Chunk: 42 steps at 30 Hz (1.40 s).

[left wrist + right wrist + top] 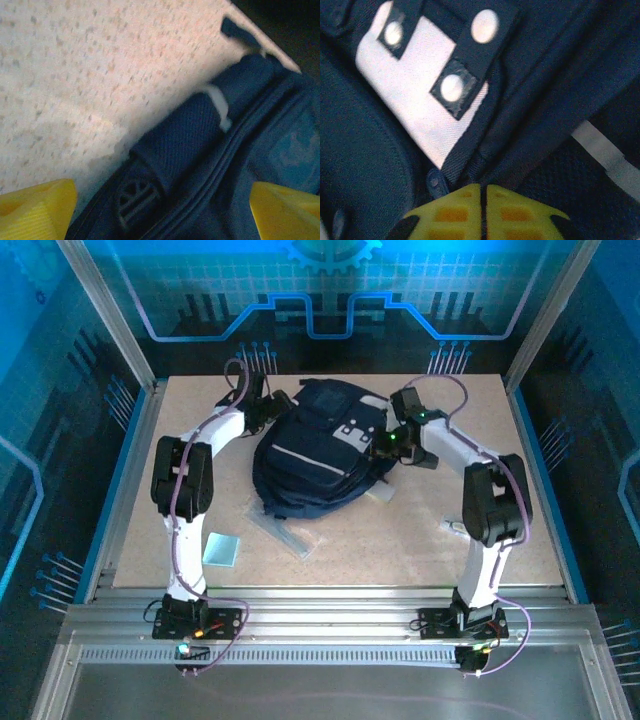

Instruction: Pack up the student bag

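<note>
Pale blue card [222,548] lying lower left on table [400,560], beside left arm. Clear flat sleeve [288,534] lying a little beyond, just at bag's near edge. Bag [315,450] lying flat mid-table, upper centre of overhead frame, white patch [420,100] facing up. Right gripper [482,192] pressing against bag's right side at zipper seam under patch, yellow fingers [515,215] meeting, closed; cannot tell if pinching anything. Left gripper [160,186] hovering over bag's left edge, jaws standing wide open, gripping nothing, strap [175,145] lying between.
</note>
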Each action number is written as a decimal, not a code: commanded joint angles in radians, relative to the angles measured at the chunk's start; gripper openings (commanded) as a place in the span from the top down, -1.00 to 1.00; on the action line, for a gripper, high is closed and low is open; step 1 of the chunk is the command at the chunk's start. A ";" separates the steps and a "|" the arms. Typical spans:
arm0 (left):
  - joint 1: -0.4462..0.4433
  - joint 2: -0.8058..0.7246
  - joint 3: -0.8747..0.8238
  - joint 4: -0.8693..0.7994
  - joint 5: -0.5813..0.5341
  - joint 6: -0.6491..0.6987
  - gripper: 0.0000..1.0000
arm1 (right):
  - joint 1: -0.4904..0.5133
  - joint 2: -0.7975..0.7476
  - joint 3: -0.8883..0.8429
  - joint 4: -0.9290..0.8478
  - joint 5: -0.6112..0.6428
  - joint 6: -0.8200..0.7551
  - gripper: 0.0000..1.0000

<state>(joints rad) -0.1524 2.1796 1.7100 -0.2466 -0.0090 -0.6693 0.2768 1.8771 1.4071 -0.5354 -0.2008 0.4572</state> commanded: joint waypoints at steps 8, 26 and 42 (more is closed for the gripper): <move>0.001 -0.038 0.095 -0.113 0.026 0.109 -0.81 | -0.049 -0.112 -0.148 0.212 -0.279 0.043 0.21; -0.063 -0.655 -0.657 -0.158 0.108 -0.031 -0.84 | -0.025 0.072 -0.134 0.291 -0.243 -0.018 -0.44; -0.228 -0.366 -0.561 0.075 0.131 -0.168 -0.85 | 0.034 -0.015 -0.224 0.302 -0.465 0.033 -0.46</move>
<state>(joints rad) -0.3397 1.7546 1.0966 -0.3092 0.0559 -0.7925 0.2626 1.9072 1.2263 -0.2070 -0.4816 0.4500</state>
